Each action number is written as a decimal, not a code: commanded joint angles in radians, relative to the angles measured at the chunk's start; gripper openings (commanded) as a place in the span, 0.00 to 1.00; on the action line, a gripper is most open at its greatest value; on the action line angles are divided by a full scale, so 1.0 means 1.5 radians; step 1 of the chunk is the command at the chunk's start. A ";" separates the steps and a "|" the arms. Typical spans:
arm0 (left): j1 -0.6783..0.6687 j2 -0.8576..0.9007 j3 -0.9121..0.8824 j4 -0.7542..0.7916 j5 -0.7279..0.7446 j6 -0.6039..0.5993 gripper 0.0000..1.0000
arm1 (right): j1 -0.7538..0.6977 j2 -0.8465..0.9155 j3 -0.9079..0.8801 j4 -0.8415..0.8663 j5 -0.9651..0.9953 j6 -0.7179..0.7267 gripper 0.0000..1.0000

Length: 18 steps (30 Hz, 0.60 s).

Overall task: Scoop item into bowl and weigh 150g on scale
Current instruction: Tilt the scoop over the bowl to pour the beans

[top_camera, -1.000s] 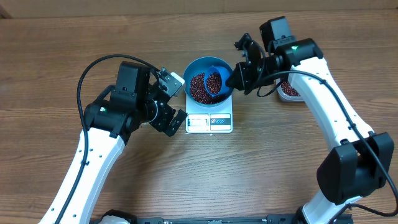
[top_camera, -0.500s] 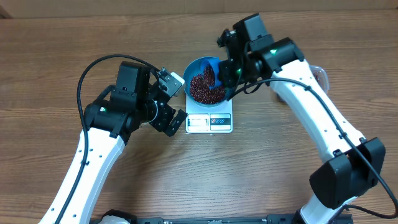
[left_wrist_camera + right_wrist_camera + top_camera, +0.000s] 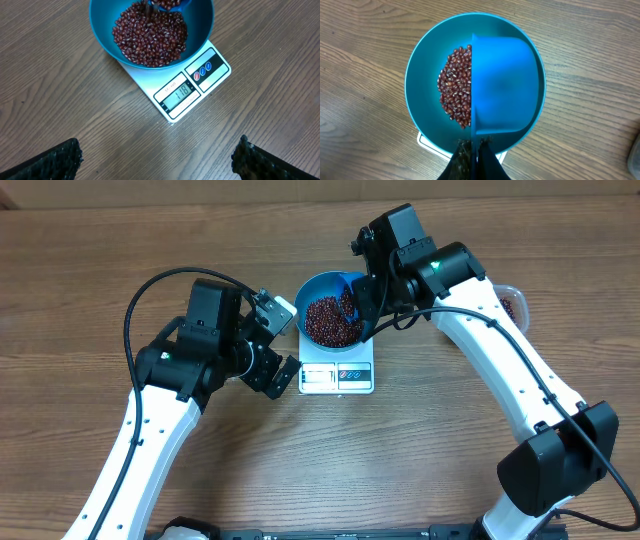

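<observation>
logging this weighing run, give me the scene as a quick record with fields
bowl: on the scale, holding beans
scale display: seems to read 118
scoop: tipped over the bowl
right gripper: shut on the scoop
left gripper: open, empty, hovering beside the scale
tub: far right, beans inside, partly hidden

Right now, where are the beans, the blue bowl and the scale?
beans (image 3: 150, 37): left wrist view, middle of the heap.
blue bowl (image 3: 102, 20): left wrist view, bare inside wall on the left.
scale (image 3: 178, 92): left wrist view, its display.
</observation>
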State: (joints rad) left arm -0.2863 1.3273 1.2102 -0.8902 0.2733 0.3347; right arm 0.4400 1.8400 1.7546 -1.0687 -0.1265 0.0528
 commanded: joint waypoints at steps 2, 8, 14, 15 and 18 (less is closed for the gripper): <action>-0.002 0.005 -0.003 0.001 0.010 -0.012 1.00 | 0.000 -0.007 0.023 0.010 0.007 0.005 0.04; -0.002 0.005 -0.003 0.001 0.010 -0.012 1.00 | 0.000 -0.007 0.023 0.009 0.007 0.005 0.04; -0.002 0.005 -0.003 0.001 0.010 -0.012 1.00 | -0.001 -0.007 0.023 0.011 0.009 -0.004 0.04; -0.002 0.005 -0.003 0.001 0.010 -0.012 1.00 | -0.001 -0.007 0.023 0.012 0.009 -0.005 0.04; -0.002 0.005 -0.003 0.001 0.010 -0.012 1.00 | -0.001 -0.007 0.023 0.020 0.017 -0.006 0.04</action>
State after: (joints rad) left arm -0.2863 1.3273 1.2102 -0.8902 0.2733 0.3347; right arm 0.4400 1.8400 1.7546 -1.0557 -0.1226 0.0513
